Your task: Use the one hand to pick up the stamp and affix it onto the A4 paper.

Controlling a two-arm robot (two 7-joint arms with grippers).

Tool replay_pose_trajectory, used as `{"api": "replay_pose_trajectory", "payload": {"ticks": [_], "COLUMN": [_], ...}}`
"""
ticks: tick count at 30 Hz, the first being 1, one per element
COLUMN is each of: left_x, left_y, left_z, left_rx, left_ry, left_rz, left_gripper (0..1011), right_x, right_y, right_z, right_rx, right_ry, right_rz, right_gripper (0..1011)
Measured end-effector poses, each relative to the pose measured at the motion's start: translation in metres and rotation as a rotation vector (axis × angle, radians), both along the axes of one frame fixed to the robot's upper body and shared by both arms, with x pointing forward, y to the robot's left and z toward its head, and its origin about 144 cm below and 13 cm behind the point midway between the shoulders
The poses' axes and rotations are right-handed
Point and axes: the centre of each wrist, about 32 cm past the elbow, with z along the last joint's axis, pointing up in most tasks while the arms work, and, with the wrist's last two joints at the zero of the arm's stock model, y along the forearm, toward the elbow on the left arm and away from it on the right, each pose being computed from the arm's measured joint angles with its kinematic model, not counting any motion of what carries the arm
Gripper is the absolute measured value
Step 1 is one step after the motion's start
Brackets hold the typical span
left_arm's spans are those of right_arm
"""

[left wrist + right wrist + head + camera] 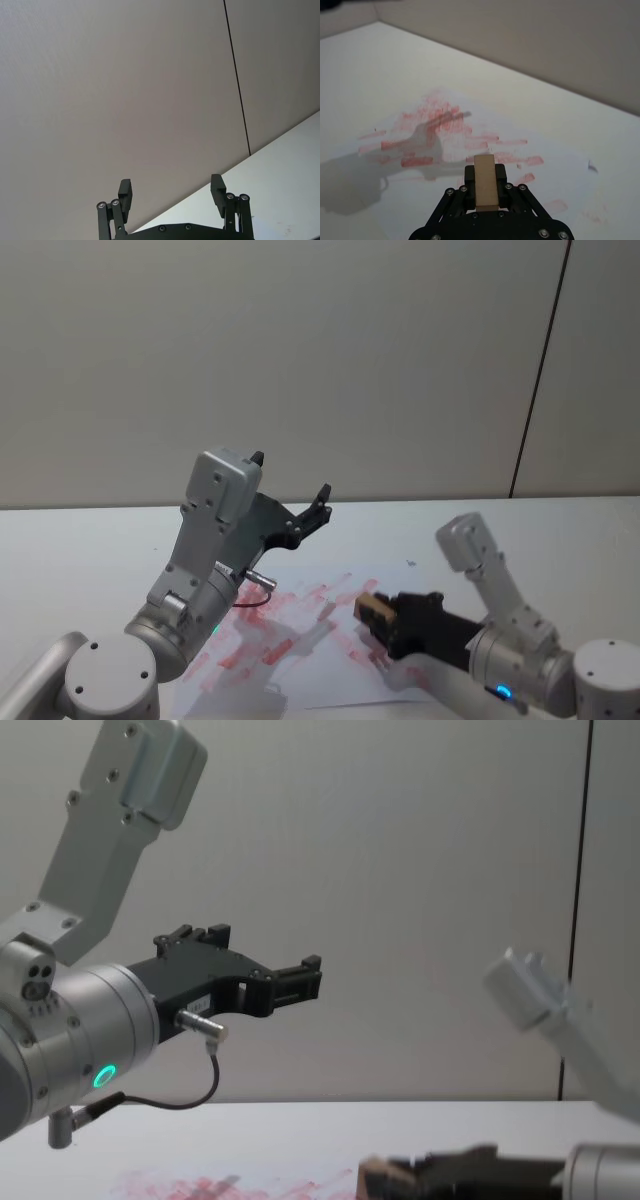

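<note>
**Nearly Down: Stamp Poised Over the Inked Sheet**

On the left, the robot's left gripper (290, 476) stands idle high above the table (90, 540). Its fingers are spread wide, holding nothing, and aimed at the far wall. Below it, toward the centre, lies the A4 paper (447, 120), flat and streaked with red-pink prints. On the right, the right gripper (386, 618) reaches in low from the near right, clamped on the stamp (485, 181). The stamp's long axis runs out past the fingertips toward the sheet's middle. The paper is directly beneath the block, though whether they touch cannot be made out. The press looks to be straight down, and only the right arm is placed for it.
</note>
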Motion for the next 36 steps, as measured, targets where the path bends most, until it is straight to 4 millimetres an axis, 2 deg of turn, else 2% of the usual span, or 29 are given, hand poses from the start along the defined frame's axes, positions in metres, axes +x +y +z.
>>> {"api": "replay_pose_trajectory", "payload": {"ticks": [7,14,23,31,36], "left_x": [0.0,0.0,0.0,0.0,0.0], "left_y": [0.0,0.0,0.0,0.0,0.0], "left_z": [0.0,0.0,0.0,0.0,0.0], "left_rx": [0.0,0.0,0.0,0.0,0.0], "left_ry": [0.0,0.0,0.0,0.0,0.0], "left_rz": [0.0,0.0,0.0,0.0,0.0], "left_gripper": [1001,1001,1001,1001,1001], "right_x": [-0.001,-0.011,-0.029,-0.039,-0.039], "right_y": [-0.01,-0.041,-0.082,-0.106,-0.113], "right_z": [0.022,0.038,0.039,0.034,0.03], "right_rx": [0.088,0.123,0.069,0.002,-0.03], "right_ry": [-0.082,-0.136,-0.109,-0.072,-0.059], "right_rz": [-0.03,-0.099,-0.184,-0.228,-0.241], "right_gripper": [220,219,219,220,219]}}
